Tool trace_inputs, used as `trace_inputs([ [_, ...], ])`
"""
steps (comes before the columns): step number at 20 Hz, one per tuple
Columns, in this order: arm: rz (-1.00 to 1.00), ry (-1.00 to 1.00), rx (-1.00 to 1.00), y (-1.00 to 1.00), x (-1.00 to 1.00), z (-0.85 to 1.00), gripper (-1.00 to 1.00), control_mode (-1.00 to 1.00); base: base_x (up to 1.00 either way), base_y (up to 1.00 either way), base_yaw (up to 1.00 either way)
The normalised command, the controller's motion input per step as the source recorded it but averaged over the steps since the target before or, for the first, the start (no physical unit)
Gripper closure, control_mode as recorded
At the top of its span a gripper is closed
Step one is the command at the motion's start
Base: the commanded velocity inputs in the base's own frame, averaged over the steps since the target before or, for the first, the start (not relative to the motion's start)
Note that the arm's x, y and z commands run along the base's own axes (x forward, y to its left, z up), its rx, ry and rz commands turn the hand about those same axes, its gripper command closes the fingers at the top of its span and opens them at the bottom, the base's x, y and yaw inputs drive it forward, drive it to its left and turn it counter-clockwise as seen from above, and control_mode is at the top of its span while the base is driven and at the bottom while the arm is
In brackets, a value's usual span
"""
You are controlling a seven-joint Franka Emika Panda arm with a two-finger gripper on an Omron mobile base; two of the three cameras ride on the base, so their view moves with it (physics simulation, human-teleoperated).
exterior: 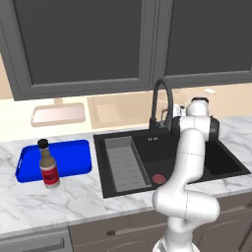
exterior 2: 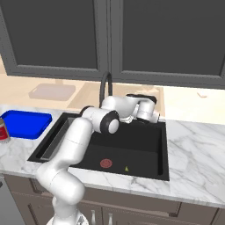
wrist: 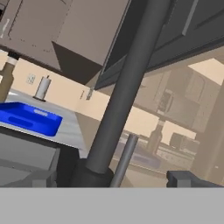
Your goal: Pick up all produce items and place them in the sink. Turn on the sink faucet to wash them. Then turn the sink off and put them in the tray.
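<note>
A tiny yellow-green produce item (exterior 2: 126, 168) lies on the floor of the black sink (exterior 2: 145, 154), just right of the red drain (exterior 2: 106, 163). The black gooseneck sink faucet (exterior: 161, 98) rises at the basin's back edge. My gripper (exterior 2: 131, 116) hovers over the back of the basin, right beside the faucet base, and is open with nothing in it. In the hand view the faucet stem (wrist: 131, 87) and its thin lever (wrist: 124, 157) stand close ahead, between my spread fingertips (wrist: 188, 178). The blue tray (exterior: 69, 157) lies on the counter left of the sink.
A brown red-labelled bottle (exterior: 48, 167) stands just in front of the blue tray. A grey ribbed rack (exterior: 125, 163) lines the sink's left side. A pale pink reflection of the tray (exterior: 58, 114) shows at the back left in the wall. Dark cabinets (exterior: 88, 44) hang overhead. Marble counter (exterior 2: 197, 154) extends right.
</note>
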Motion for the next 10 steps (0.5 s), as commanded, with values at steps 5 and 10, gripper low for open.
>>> trace_inputs([
  [5,0.00,0.02,0.00,0.00,0.27,-0.08,-1.00,-1.00,0.00,0.00,0.00],
  [10,0.00,0.05,0.00,0.00,0.29,-0.10,-1.00,-1.00,0.00,0.00,0.00],
])
